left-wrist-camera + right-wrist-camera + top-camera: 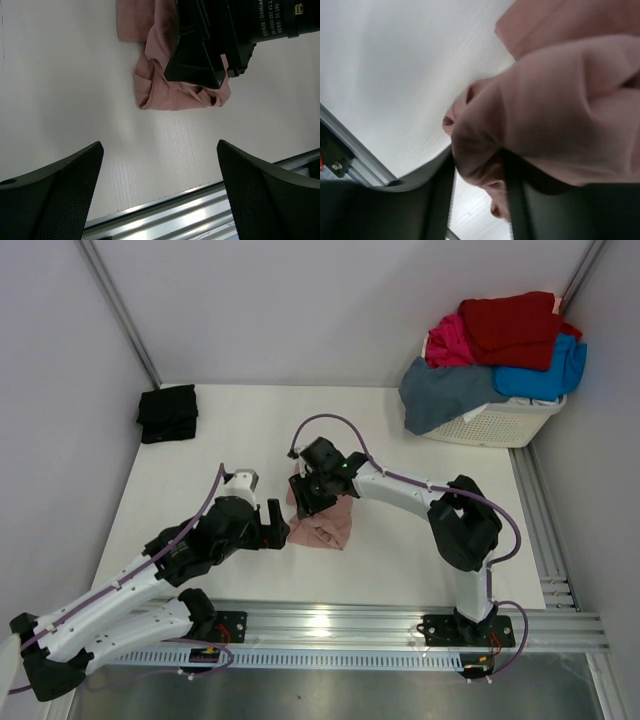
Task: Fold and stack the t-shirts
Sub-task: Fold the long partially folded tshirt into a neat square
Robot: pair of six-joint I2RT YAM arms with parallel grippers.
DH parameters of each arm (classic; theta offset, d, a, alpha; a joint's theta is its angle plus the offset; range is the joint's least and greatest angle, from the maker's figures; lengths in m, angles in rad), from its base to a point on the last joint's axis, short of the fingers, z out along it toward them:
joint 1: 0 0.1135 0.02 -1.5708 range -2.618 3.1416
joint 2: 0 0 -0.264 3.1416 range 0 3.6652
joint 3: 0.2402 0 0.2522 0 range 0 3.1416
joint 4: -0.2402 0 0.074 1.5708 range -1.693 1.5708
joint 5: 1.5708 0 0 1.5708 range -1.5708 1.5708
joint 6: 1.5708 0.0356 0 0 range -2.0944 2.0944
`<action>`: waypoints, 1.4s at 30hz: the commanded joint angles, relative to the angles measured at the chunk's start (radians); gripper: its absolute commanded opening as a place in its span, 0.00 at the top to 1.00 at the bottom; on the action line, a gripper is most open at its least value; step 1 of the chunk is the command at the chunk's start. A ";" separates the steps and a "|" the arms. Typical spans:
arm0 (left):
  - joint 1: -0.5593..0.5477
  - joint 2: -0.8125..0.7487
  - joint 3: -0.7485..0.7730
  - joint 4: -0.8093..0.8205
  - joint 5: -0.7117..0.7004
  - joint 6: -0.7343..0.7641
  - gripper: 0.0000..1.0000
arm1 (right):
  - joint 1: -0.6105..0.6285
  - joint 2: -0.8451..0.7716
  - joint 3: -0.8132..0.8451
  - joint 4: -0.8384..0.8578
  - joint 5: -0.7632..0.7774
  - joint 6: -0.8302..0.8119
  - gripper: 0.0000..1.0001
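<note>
Right claw [308, 498]: you see its jaws part-way apart, down over the middle of the bench [230, 440], with a lobe of pink cloth bunched between them. You cannot tell whether they pinch that cloth or only straddle it.
Left claw [159, 146]: spread wide and holding nothing. It hangs well above bare bench, near the pink cloth's near edge but not touching it.
Pink t-shirt [330, 525]: it lies mid-bench under the right claw, gathered into a small, lumpy bundle with rolled edges and loose creases. You would judge it part-folded at best, not a flat, neat rectangle.
Black t-shirt [167, 412]: it sits at the far-left corner of the bench, well apart from both arms, as a compact dark packet. It looks folded, and you can take it as the start of the stack.
Laundry basket [500, 425]: it stands at the far-right corner, heaped with the slate-blue t-shirt [445, 390], bright-blue t-shirt [540, 375], magenta t-shirt [450, 340] and red t-shirt [510, 325], all unfolded and spilling over the rim.
Done: one tee, by your reckoning.
In hand: the pink one, which needs tidying and then carrying to the black packet.
Left: four tees in the basket, so the task is in its early part.
</note>
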 commanded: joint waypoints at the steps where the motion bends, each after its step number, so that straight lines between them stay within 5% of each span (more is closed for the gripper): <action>1: 0.007 -0.007 -0.011 0.021 0.000 -0.029 0.01 | 0.016 0.023 0.032 0.064 -0.077 -0.004 0.49; 8: 0.007 0.018 -0.022 0.053 0.010 -0.015 0.01 | 0.012 -0.138 -0.096 0.237 -0.110 -0.041 0.32; 12: 0.007 0.042 -0.016 0.084 0.021 0.002 0.01 | -0.008 -0.334 -0.168 0.329 -0.104 -0.054 0.09; 16: 0.007 0.075 -0.008 0.107 0.032 0.025 0.01 | -0.014 -0.473 -0.174 0.334 -0.108 -0.039 0.00; 22: 0.007 0.134 0.021 0.145 0.055 0.054 0.01 | -0.066 -0.531 -0.224 0.219 0.180 -0.059 0.01; 28: 0.007 0.222 0.050 0.167 0.084 0.071 0.01 | -0.182 -0.546 -0.487 0.351 0.171 0.067 0.02; 31: 0.010 0.265 0.066 0.218 0.113 0.083 0.02 | -0.198 -0.554 -0.605 0.438 0.160 0.117 0.11; 33: 0.012 0.295 0.087 0.271 0.124 0.115 0.04 | -0.218 -0.540 -0.637 0.498 0.114 0.162 0.38; 35: 0.036 0.357 0.125 0.316 0.169 0.148 0.17 | -0.222 -0.530 -0.657 0.513 0.108 0.182 0.68; 39: 0.100 0.490 0.188 0.389 0.288 0.152 0.70 | -0.220 -0.542 -0.677 0.522 0.096 0.219 0.95; 40: 0.113 0.551 0.222 0.389 0.308 0.152 0.95 | -0.220 -0.548 -0.691 0.522 0.099 0.229 1.00; 42: 0.140 0.611 0.237 0.394 0.337 0.152 1.00 | -0.220 -0.560 -0.705 0.535 0.096 0.240 1.00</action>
